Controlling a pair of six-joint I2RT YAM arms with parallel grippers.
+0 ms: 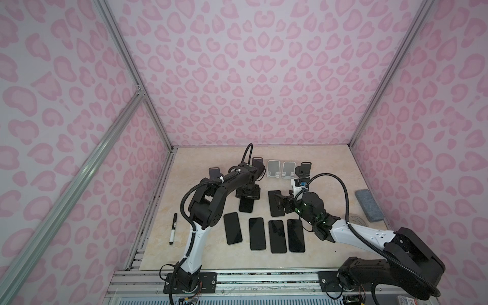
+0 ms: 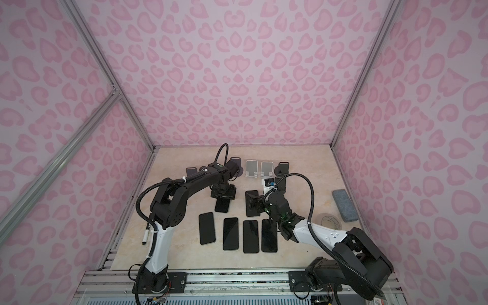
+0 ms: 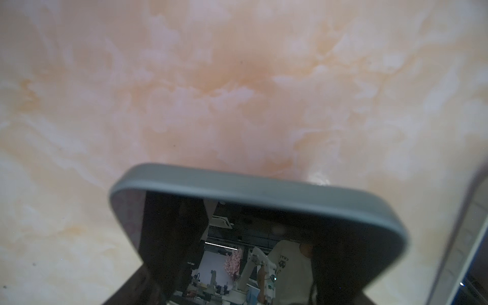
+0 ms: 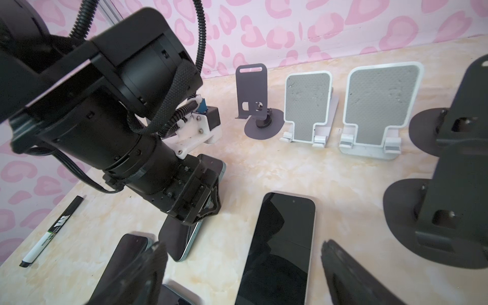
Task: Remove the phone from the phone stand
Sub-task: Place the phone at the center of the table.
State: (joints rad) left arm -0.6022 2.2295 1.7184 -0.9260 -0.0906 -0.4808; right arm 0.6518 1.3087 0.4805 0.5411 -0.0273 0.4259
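Note:
My left gripper (image 1: 247, 196) is shut on a teal-edged phone (image 1: 246, 206), seen close up in the left wrist view (image 3: 258, 190). It holds the phone low over the marble table, pointing toward the front, clear of every stand. In the right wrist view this gripper (image 4: 195, 211) clamps the phone (image 4: 182, 237) near its middle. The nearest phone stand (image 4: 250, 97), a dark one, stands bare behind it. My right gripper (image 1: 279, 201) is open above another phone (image 4: 282, 245) lying flat, which shows between its fingers (image 4: 343, 269).
Two white stands (image 1: 273, 169) (image 1: 288, 169) and black stands (image 1: 305, 167) (image 1: 215, 173) line the back. Several dark phones (image 1: 257, 233) lie in a row near the front. A marker (image 1: 173, 228) lies left, a grey eraser (image 1: 369, 204) and a clear protractor (image 1: 355, 220) right.

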